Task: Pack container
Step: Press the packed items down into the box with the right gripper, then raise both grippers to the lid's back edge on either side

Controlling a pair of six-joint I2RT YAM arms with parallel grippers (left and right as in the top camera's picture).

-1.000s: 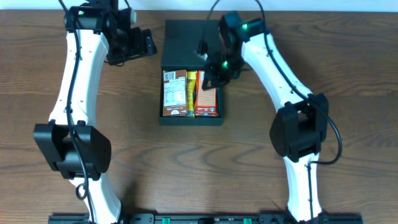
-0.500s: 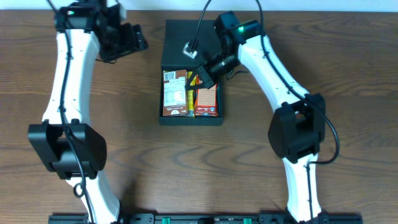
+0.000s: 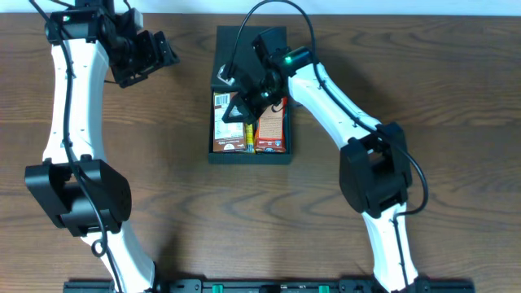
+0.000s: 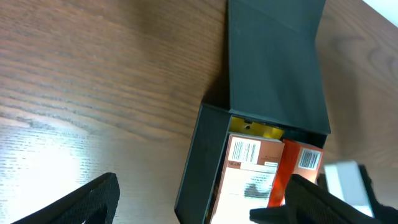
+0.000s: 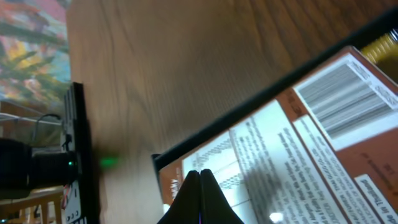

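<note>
My left end effector released, empty over the table, my right end effector clenched above the brown packet in the box

Overhead, my right arm hides container middle. Left wrist view crops container's near end. Brown packet print blurred, unreadable to me.

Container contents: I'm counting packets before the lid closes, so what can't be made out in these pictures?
- Overhead: the right claw covers the right side of the brown carton and the far end of the yellow packet; anything beneath them is hidden.
- Left wrist: the near end of the container is cut off by the bottom edge.
- Right wrist: the carton's print is blurred because the camera is too close, and whether the claw touches it is unclear.
</note>
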